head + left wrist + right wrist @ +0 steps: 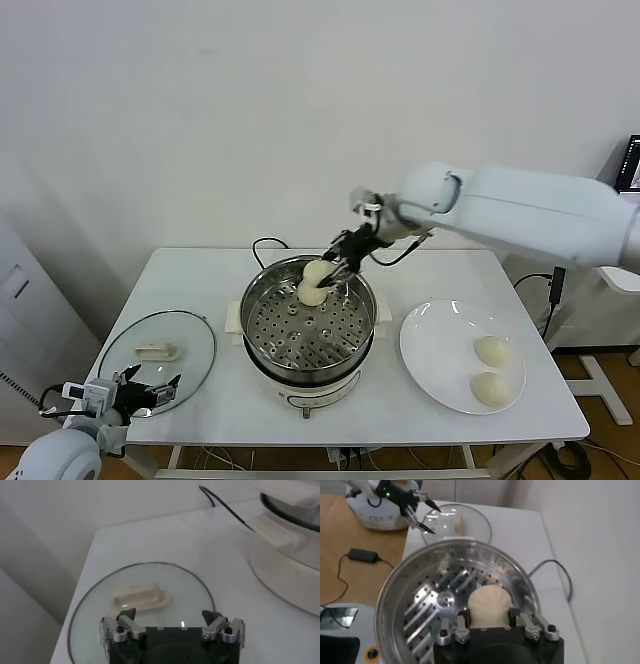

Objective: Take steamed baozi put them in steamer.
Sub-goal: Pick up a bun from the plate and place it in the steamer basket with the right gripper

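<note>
Right gripper [330,272]: pinching one baozi [314,281] over steamer [308,330], frame centre.
Left gripper [150,390]: spread, idle, lower left.
Remaining: two buns [494,351] on plate [440,340].

White table [200,290], plain white wall [200,110]

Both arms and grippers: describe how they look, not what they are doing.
The right arm has smooth, rounded white shells with a grey joint seam. The right gripper is black, its silver finger brackets fixed with dark screws. The left gripper looks the same, black-fingered with a white-and-grey wrist.
</note>
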You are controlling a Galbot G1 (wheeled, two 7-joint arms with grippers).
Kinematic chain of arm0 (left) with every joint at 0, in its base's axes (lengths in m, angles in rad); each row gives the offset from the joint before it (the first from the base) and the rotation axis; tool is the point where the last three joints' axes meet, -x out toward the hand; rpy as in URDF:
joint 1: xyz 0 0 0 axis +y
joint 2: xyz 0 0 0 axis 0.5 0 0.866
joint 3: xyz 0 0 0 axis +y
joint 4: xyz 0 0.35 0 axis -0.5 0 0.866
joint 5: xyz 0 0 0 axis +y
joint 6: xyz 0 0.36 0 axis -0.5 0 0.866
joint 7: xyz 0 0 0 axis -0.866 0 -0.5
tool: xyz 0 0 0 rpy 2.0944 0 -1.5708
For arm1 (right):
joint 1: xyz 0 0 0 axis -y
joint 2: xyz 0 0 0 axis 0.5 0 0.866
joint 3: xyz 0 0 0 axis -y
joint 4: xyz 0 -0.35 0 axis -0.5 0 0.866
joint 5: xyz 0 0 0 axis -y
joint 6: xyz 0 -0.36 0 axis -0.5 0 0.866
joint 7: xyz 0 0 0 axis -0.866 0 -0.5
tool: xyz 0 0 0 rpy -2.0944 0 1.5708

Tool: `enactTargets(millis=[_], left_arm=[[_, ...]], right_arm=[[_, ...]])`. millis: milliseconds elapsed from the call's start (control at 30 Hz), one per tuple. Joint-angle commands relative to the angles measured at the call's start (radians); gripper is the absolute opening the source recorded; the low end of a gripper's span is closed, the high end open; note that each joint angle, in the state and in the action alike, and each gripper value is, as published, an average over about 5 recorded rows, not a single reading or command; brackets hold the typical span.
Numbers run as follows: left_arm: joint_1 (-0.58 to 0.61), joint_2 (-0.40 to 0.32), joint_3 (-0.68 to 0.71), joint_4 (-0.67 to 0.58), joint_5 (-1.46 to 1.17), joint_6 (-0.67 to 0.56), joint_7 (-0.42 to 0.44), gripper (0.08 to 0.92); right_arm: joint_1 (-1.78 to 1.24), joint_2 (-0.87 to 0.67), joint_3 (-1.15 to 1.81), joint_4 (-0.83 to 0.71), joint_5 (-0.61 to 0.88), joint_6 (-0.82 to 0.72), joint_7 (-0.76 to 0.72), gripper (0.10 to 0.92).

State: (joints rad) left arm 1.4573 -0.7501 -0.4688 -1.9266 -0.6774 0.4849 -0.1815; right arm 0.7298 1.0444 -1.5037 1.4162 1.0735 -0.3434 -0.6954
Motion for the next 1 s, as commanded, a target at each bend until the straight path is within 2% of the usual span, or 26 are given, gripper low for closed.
enactTargets(millis=[33,567,667,833,1000], left_arm=[[-0.004,0.000,0.001,0.006,0.000,-0.001,0.000,0.823],[-0.009,-0.010,0.005,0.013,0.005,0.000,0.000,0.823],[-0.008,-0.013,0.006,0.013,0.005,0.000,0.000,0.823],[-0.007,-0.016,0.006,0.014,0.006,0.000,0.000,0.823],[-0.006,-0.015,0.004,0.016,0.006,-0.001,0.000,0.823]], right_arm=[[-0.089,0.144,0.009,-0.019,0.024,-0.029,0.064,0.475],[-0.172,0.199,0.005,-0.065,-0.034,-0.068,0.120,0.483],[-0.176,0.203,0.005,-0.070,-0.042,-0.076,0.129,0.534],[-0.161,0.189,0.020,-0.069,-0.044,-0.086,0.142,0.677],[-0.049,0.071,0.007,-0.021,-0.043,-0.081,0.073,0.800]])
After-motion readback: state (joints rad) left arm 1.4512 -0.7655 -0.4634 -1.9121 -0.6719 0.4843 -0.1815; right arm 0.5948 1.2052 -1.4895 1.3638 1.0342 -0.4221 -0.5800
